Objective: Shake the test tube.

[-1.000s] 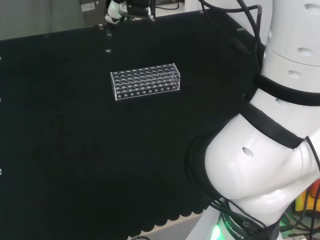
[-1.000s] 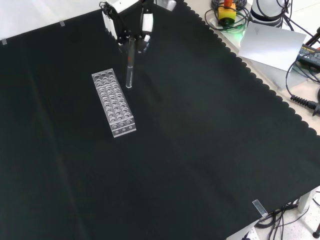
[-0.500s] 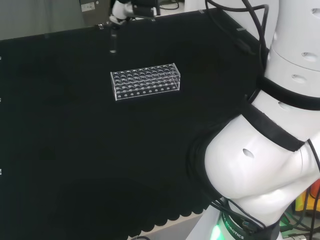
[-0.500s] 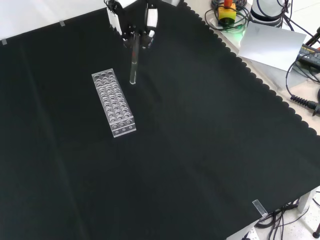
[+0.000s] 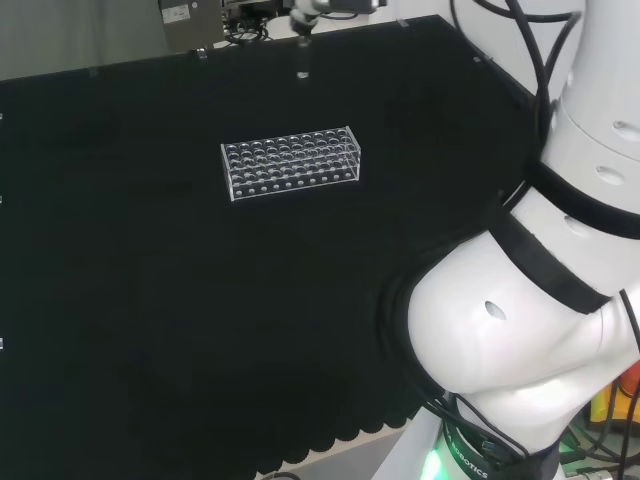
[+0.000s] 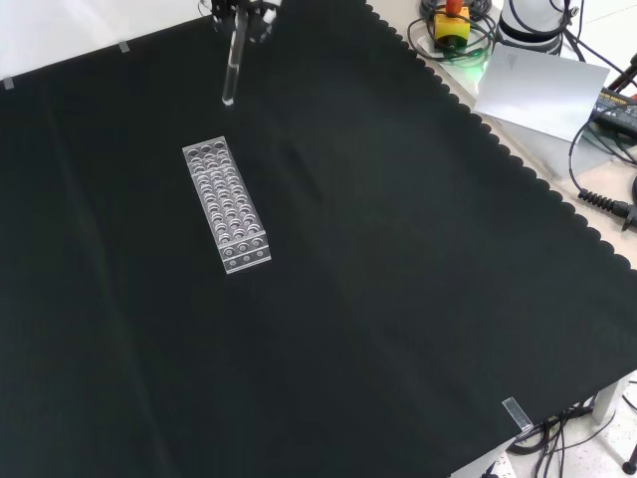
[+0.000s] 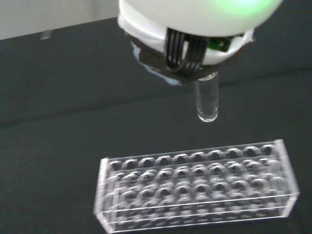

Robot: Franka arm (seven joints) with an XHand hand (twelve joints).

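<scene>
— While checking against a moment ago, anything different on the counter (image 6: 398, 299)?

— Nothing. Same black cloth, and on it the clear rack (image 6: 226, 204), in the same spot as before and with no tube visible in its holes.

— And above the rack?

— Plenty. Hand (image 7: 185, 19) swung to the right in the head view, which reads as up and a little left in the front view, now at the top edge there. No longer beside the rack's far end; well clear of it instead.

— Fingers?

— Closed on the upper end of the test tube (image 6: 232, 70), as before. Hard to make out each one, but in the wrist view the tube hangs straight from the hand in mid-air, touching nothing else.

— Tube itself?

— Roughly upright, rounded end down, above bare cloth past the rack's far end. Cannot tell whether anything is inside.

— Meaning for the task?

— Probably one stroke of the shake, judging by a quick sideways sweep with the hold unchanged. Likely a swing back next, with a lasting hold and room above the rack worth watching.
</scene>
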